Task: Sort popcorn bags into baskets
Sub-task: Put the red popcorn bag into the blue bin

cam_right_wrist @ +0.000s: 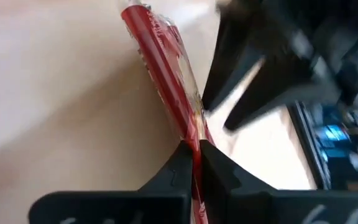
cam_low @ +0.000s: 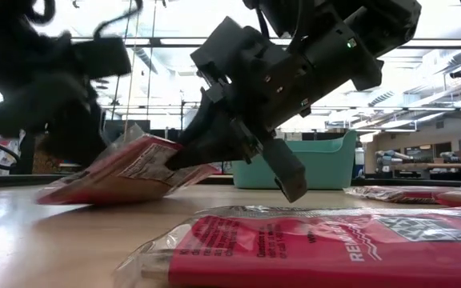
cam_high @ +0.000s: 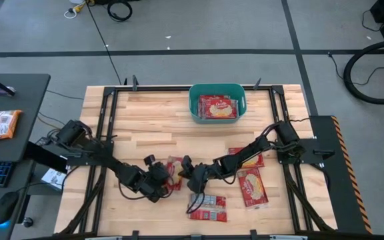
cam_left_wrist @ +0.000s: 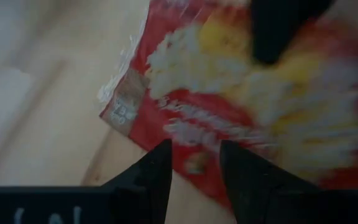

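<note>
The right gripper [cam_right_wrist: 192,163] is clamped on the edge of a popcorn bag [cam_high: 175,167] at mid-table; the left gripper [cam_left_wrist: 193,163], fingers apart, sits just beside it. The pick looks made. Next comes a lift and carry to the teal basket [cam_high: 195,107], clear of the left gripper and bags nearby.

Overhead, table-level and 2 close wrist views share 1 popcorn bag [cam_high: 175,168].
</note>
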`<state>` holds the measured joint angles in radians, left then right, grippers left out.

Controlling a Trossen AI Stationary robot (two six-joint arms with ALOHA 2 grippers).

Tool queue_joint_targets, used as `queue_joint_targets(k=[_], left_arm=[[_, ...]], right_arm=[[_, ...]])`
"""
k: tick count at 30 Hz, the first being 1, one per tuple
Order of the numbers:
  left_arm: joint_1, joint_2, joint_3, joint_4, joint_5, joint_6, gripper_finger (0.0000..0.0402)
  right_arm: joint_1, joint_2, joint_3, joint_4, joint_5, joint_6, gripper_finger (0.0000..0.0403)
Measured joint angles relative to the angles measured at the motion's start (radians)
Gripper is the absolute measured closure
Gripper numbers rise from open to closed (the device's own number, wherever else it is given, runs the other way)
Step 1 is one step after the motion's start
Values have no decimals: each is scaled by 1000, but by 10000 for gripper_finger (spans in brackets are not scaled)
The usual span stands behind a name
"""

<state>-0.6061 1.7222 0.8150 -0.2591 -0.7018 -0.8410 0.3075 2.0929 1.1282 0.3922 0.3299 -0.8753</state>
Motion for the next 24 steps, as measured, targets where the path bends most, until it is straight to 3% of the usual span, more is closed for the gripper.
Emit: queue_joint_targets(k=[5, 12, 18, 24], left_arm=[[-42, -56, 0, -7, -163, 10, 260], [-91, -95, 0, 3, -372, 40, 260], [-61, -95, 2, 187, -376, 238, 260], [-7, -93, 2, 427, -195, 493, 260]], right_arm=[[30, -20, 0, -67, 234, -11, 363], [54, -160, 0, -419, 412, 124, 386], [57, -320, 0, -624, 441, 245, 387], [29, -474, 0, -715, 556, 248, 387]])
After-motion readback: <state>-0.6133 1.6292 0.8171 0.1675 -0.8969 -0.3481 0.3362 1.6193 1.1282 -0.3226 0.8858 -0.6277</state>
